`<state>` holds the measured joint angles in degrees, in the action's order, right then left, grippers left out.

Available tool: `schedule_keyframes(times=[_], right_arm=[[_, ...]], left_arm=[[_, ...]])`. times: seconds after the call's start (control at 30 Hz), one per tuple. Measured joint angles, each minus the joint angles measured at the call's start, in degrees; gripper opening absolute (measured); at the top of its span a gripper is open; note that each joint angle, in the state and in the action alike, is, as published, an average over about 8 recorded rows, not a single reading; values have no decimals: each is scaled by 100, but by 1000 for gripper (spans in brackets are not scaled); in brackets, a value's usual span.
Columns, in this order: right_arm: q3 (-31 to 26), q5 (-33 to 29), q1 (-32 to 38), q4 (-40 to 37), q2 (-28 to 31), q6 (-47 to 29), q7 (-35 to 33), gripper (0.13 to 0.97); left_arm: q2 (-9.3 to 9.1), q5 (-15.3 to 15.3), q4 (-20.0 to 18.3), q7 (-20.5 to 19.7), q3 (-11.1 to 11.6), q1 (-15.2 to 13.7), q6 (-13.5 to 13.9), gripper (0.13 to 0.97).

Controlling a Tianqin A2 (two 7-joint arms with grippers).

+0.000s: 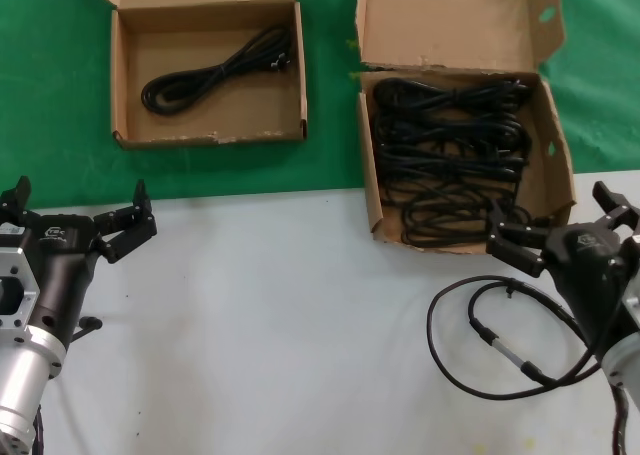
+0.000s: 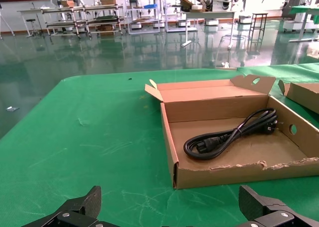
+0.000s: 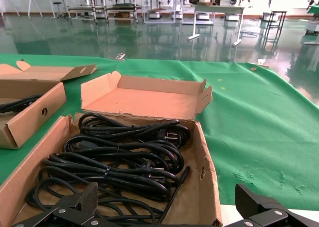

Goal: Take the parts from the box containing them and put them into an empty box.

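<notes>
Cords (image 1: 450,160) lay sideways in the big box (image 1: 556,165), just above the wide-open right gripper (image 1: 560,230) at lower right.

Two cardboard boxes: the smaller box (image 1: 125,75) holds one power cord (image 1: 215,72); the larger box (image 1: 553,165) holds a tangled pile of cords (image 1: 450,160), several bundles, exact number unclear; one thin cable (image 1: 500,350) lies loose; two grippers show.
</notes>
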<state>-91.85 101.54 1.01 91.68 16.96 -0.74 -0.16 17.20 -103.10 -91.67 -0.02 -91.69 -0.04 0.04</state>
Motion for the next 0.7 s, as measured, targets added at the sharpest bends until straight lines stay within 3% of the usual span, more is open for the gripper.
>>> schedule_keyframes(times=[0.7], right_arm=[[0,0,0,0,0,0,0,966]], left_arm=[[0,0,0,0,0,0,0,966]])
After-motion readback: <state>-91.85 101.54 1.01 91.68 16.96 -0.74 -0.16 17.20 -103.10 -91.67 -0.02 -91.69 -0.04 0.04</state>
